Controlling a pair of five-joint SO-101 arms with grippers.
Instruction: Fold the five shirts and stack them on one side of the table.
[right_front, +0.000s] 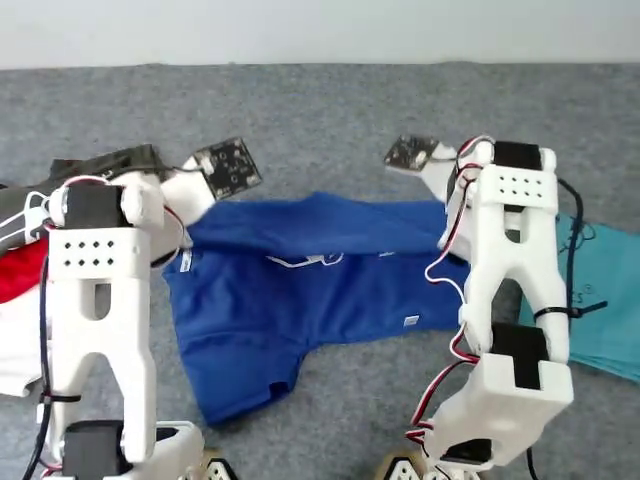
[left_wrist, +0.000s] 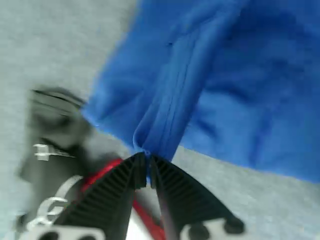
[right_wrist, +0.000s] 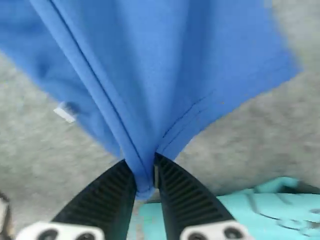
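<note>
A blue shirt (right_front: 300, 290) lies across the middle of the grey table, its far edge lifted into a fold between the two arms. My left gripper (left_wrist: 145, 172) is shut on the blue shirt's hem (left_wrist: 165, 125) at the shirt's left end (right_front: 200, 225). My right gripper (right_wrist: 145, 182) is shut on a bunched fold of the same blue shirt (right_wrist: 150, 75) at its right end (right_front: 445, 235). A teal shirt (right_front: 600, 300) lies flat to the right, also seen as a teal shirt (right_wrist: 240, 212) under the right gripper. A pile of shirts (right_front: 20, 250), red, white and dark, sits at the left.
The dark shirt (left_wrist: 55, 130) and red shirt (left_wrist: 105, 172) of the pile lie close beside the left gripper. Bare grey table (right_front: 330, 120) stretches behind the blue shirt, and a smaller bare patch (right_front: 360, 400) sits between the arm bases.
</note>
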